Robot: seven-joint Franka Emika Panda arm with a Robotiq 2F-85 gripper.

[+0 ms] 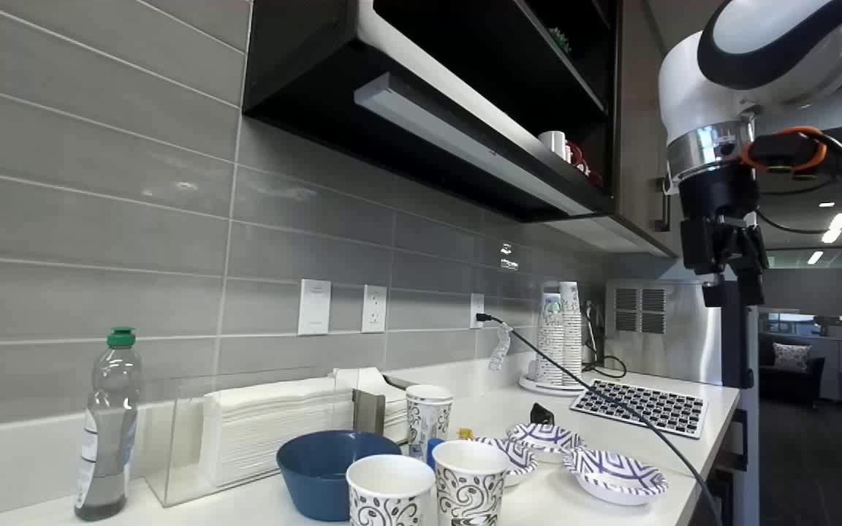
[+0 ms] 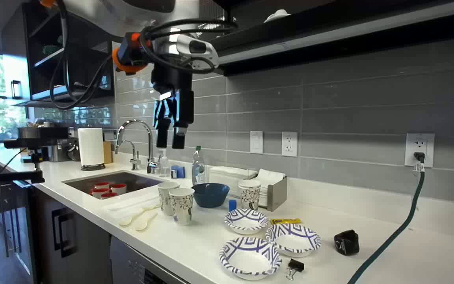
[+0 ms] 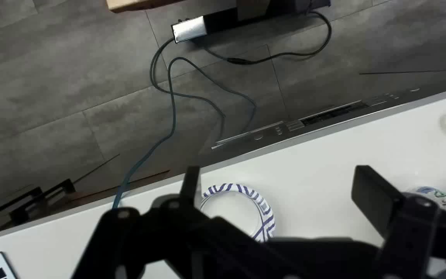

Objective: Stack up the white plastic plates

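Note:
Three white plates with blue patterned rims stand apart from a stack on the counter. In an exterior view the front plate (image 2: 250,261), the right plate (image 2: 294,242) and the back plate (image 2: 246,221) sit close together. They also show in an exterior view as a near plate (image 1: 616,478), a far plate (image 1: 547,438) and a plate partly behind a cup (image 1: 512,456). My gripper (image 2: 170,142) hangs high above the counter, also seen in an exterior view (image 1: 733,294). In the wrist view my gripper (image 3: 281,186) is open and empty, partly hiding one plate (image 3: 234,211).
Patterned cups (image 2: 181,205) and a blue bowl (image 2: 210,195) stand beside the plates. A binder clip (image 2: 296,265), a black object (image 2: 346,242) and a yellow packet (image 2: 286,221) lie near them. A cable (image 1: 611,402) crosses the counter. A shelf (image 1: 465,109) overhangs it.

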